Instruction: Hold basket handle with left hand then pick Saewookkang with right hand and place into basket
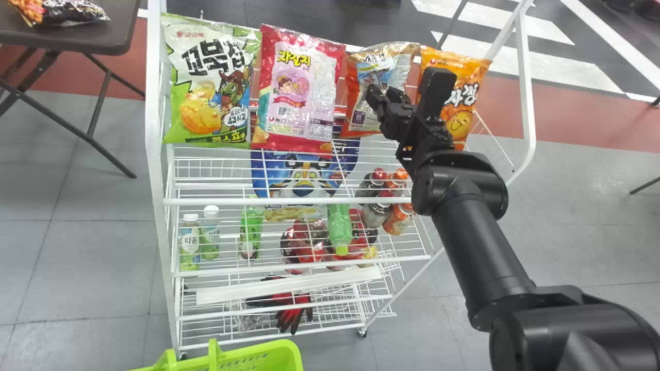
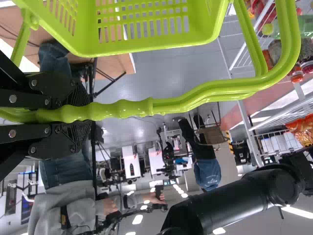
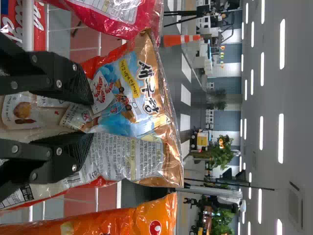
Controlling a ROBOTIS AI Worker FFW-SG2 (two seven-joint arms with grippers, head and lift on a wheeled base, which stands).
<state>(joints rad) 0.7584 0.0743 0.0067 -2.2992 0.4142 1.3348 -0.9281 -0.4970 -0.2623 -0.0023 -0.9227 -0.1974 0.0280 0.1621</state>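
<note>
The Saewookkang bag (image 1: 361, 116) stands on the rack's top shelf between a pink bag and an orange one. My right gripper (image 1: 384, 98) is over its front. In the right wrist view, my right gripper (image 3: 78, 115) has its two fingers apart, open, over the face of the Saewookkang bag (image 3: 132, 93). The green basket (image 1: 273, 355) shows at the bottom edge of the head view. In the left wrist view, my left gripper (image 2: 63, 113) is shut on the handle (image 2: 127, 108) of the basket (image 2: 146, 46).
A white wire rack (image 1: 294, 201) holds a green snack bag (image 1: 206, 118), the pink bag (image 1: 299, 93) and the orange bag (image 1: 459, 103) on top, with bottles and gloves lower down. A dark table (image 1: 103, 36) stands at the back left.
</note>
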